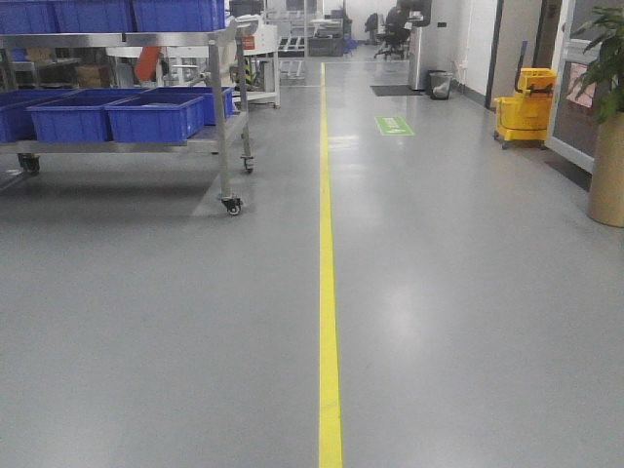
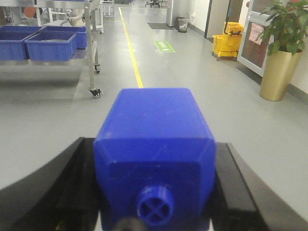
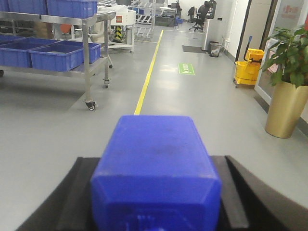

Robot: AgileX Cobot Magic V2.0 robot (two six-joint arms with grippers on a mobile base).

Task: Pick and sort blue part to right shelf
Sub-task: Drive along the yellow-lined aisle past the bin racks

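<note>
Carrying calls for a smooth drive: right hand (image 3: 156, 195) clamps the blue part (image 3: 156, 154), left hand (image 2: 156, 192) a knobbed block (image 2: 156, 127).

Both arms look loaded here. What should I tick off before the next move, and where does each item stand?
1. Left gripper loaded: ok, shut on the knobbed blue block.
2. Right gripper loaded: ok, shut on a blue block.
3. Cap type of the right gripper's block: cannot tell, cut off at the picture's bottom edge.
4. Right shelf in sight: not ok; only a wheeled rack with blue bins shows, on the left.
5. Floor ahead free: ok; the mop bucket and planter stand off to the right.
</note>
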